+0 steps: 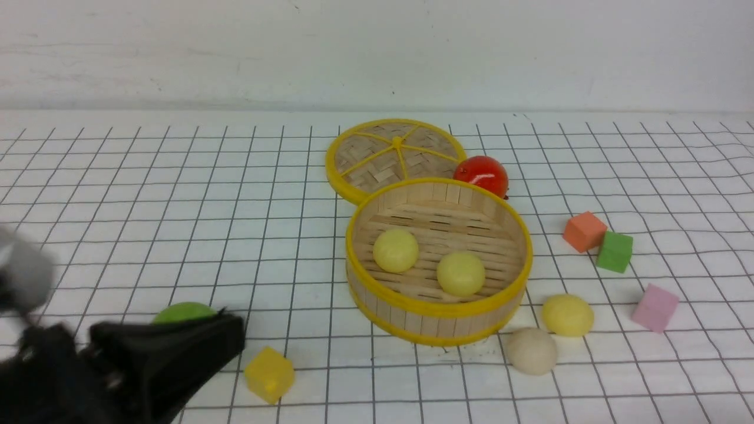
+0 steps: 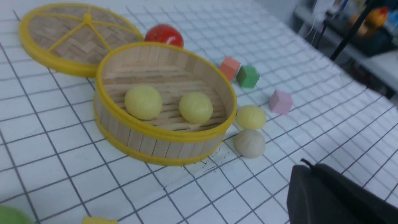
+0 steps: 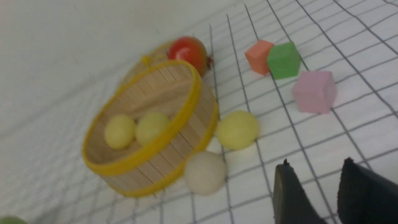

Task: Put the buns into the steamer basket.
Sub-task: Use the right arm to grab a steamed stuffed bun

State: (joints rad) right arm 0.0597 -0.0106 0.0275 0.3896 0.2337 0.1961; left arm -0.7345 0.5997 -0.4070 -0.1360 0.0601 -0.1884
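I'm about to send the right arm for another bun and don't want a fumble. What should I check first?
1. All buns in the steamer basket: not ok; the loose yellow bun and the loose beige bun lie outside, beside it.
2. Room in the basket: ok; the two buns inside leave bare floor.
3. Right gripper open and empty: ok.
4. Left gripper out of the way: ok; shut, empty, near the green apple.
5. Loose buns apart from each other: cannot tell.
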